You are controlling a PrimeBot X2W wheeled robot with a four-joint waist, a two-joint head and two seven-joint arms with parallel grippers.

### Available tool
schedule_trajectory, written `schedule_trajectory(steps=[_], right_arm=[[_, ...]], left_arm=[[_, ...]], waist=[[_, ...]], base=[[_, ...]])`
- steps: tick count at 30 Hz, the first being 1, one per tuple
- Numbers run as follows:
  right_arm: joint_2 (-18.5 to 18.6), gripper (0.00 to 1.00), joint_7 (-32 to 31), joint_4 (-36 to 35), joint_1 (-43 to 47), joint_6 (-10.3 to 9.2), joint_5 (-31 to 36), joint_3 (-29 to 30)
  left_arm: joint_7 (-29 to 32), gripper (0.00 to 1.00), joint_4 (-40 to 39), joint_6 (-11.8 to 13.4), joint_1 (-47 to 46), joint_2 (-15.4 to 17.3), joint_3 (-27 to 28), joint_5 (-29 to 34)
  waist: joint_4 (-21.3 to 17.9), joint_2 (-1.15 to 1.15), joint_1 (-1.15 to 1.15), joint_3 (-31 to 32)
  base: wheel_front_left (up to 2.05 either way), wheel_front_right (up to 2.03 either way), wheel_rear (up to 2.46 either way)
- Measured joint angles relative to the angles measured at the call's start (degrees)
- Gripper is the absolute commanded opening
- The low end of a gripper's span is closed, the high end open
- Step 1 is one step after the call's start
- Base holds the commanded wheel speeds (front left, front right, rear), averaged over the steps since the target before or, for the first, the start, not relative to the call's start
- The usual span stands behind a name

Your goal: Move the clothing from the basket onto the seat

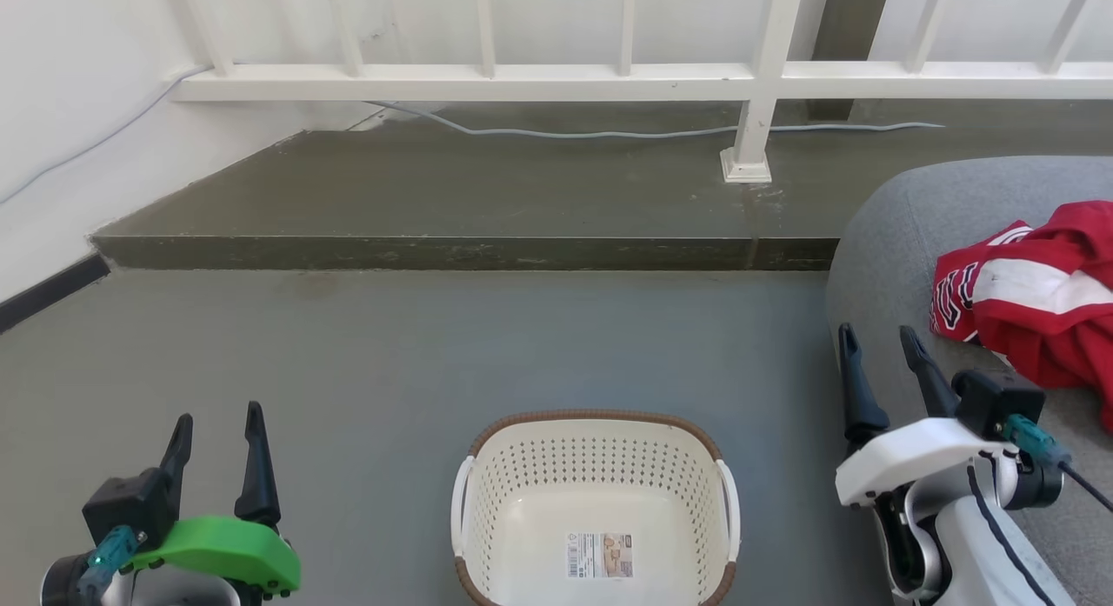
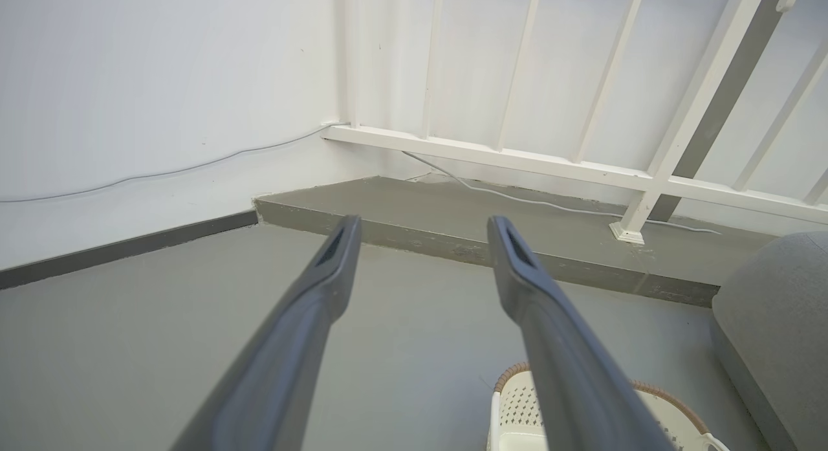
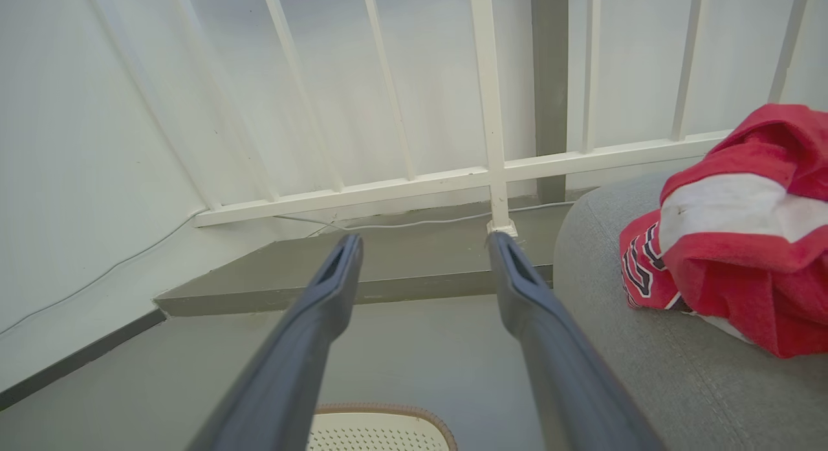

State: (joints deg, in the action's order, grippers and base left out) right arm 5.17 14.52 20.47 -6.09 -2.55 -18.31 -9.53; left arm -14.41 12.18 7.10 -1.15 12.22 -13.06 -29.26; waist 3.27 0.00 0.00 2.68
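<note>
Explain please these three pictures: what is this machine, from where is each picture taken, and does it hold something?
It is a wheeled robot with two arms. The big picture comes from its head camera: the left tool and right tool both stand open, holding nothing. The other two pictures come from cameras on each wrist, looking along the dark fingers. On the floor stands a cream basket, empty apart from its sticker. The red clothing lies on the grey seat.

The cream basket (image 1: 595, 510) sits at bottom centre on the grey floor (image 1: 435, 354). Red clothing (image 1: 1035, 306) lies on the grey seat (image 1: 887, 241) at right. Both the left gripper (image 1: 217, 432) and the right gripper (image 1: 878, 345) stand with jaws apart, holding nothing.
</note>
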Motion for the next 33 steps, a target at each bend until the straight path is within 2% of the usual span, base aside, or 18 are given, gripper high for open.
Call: schedule_trajectory(steps=[17,33], right_arm=[[-0.7,1.0,-0.1,-9.0,7.5,-2.14,0.0,0.3],[-0.7,1.0,-2.0,-13.8,10.2,-3.1,0.0,0.9]], left_arm=[[0.0,1.0,-5.0,0.0,5.4,-2.4,2.4,3.2],[0.0,1.0,-7.2,0.0,6.3,-3.4,2.8,5.8]], waist=[[-1.5,0.0,0.0,-0.3],[-1.9,0.0,0.0,-0.9]], base=[[0.0,0.0,0.0],[0.0,0.0,0.0]])
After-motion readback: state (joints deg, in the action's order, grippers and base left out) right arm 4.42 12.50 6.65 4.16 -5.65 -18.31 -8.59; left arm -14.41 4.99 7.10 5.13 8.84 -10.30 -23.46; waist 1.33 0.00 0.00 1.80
